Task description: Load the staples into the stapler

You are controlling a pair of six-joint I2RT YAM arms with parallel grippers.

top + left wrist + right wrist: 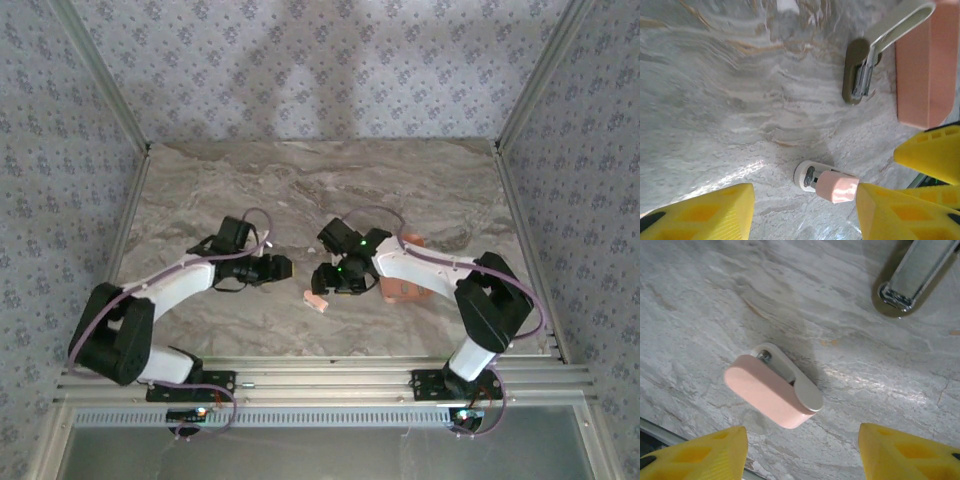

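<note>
**Top view.** Left claw (283,268) and right claw (322,278) point at each other, tips near, with a narrow gap between. Jaw spread is too small to judge from here.
- Count: 2 arms, 2 claws, 1 stapler (316,298), 1 salmon tray (405,290).
- Stapler lies on the table (300,190), just to the near side of the gap and closer to the right claw.
- Tray sits behind the right claw, partly under its arm.
- Room: broad bare marble beyond both claws up to the far wall, and a bare strip between the claws and the near rail.

**Left wrist view.** Left claw (805,192) is spread, its 2 yellow fingers (705,215) wide apart and pinching nothing.
- Stapler (827,182) lies between them. Its pink end is just beside the finger on the view's right side; I cannot tell if they touch.
- 1 more yellow block (935,155) sits ahead of that finger.
- Farther ahead is 1 grey-white bent piece (862,75) with a metal channel. The tray (925,70) is just beside it.

**Right wrist view.** Right claw (804,432) is spread, its 2 fingers (695,455) holding nothing.
- Stapler (772,390) lies ahead of the tips and apart from both, set diagonally, with bare marble all round it.
- The bent piece (902,280) is well ahead.
- The table edge runs just behind the finger on the view's left side.
</note>
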